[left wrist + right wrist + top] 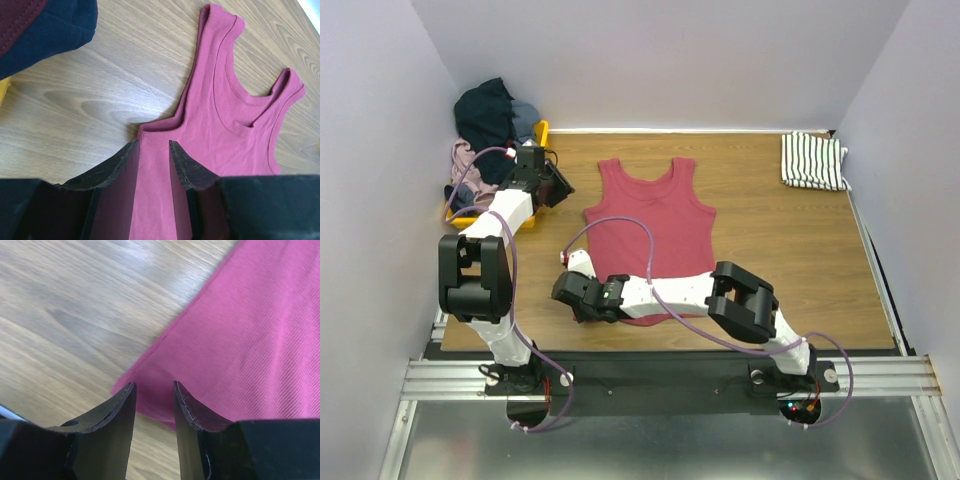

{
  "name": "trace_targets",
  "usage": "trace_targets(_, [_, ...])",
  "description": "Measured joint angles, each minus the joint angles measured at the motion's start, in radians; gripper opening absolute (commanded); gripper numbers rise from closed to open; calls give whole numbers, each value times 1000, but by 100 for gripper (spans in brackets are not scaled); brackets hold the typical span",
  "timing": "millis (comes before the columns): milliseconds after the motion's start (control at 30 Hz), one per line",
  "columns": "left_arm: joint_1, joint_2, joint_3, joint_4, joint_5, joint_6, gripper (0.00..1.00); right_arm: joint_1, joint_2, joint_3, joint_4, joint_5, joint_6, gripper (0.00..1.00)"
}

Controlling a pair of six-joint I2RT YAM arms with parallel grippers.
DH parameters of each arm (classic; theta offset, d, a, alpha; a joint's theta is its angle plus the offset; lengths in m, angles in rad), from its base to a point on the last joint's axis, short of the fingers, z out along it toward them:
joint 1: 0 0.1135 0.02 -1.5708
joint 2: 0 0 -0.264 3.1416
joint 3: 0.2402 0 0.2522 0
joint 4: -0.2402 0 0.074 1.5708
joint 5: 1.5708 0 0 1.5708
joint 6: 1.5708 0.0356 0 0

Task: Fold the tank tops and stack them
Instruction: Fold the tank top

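The dark red tank top (650,225) lies flat, straps away from me, in the middle of the wooden table (770,260). My left gripper (562,187) hovers at its left armhole, and in the left wrist view the gripper (153,145) is open with red cloth (225,130) showing flat in the gap. My right gripper (560,288) is at the top's lower left corner. In the right wrist view the gripper (154,386) is open, the hem corner (145,390) just at its tips. The striped tank top (812,160) rests folded at the back right.
A yellow tray (542,130) at the back left holds a heap of dark and pink clothes (485,115); the navy cloth (50,25) shows in the left wrist view. Walls enclose the table on three sides. The right arm (740,300) lies across the red top's hem.
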State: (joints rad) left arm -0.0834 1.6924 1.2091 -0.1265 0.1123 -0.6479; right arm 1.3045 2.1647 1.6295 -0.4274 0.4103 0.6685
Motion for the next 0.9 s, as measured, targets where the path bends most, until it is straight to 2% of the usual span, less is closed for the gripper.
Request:
trace_targets(600, [7,0,0,-6,17,16,42,19,78,93,10,23,-11,43])
trace_targets(667, [8,0,0,-6,19,17,42,19,80,94,11,26,-10,38])
trace_targets(700, [8,0,0,-6,20,17,42,19,81,94,11,27,-10,30])
trace_targets(800, [8,0,0,-6,25,19,42,19,80,85,18,30,-6,18])
trace_targets(900, [8,0,-1,-4,33,18,42,18,46,22,48,35,5,16])
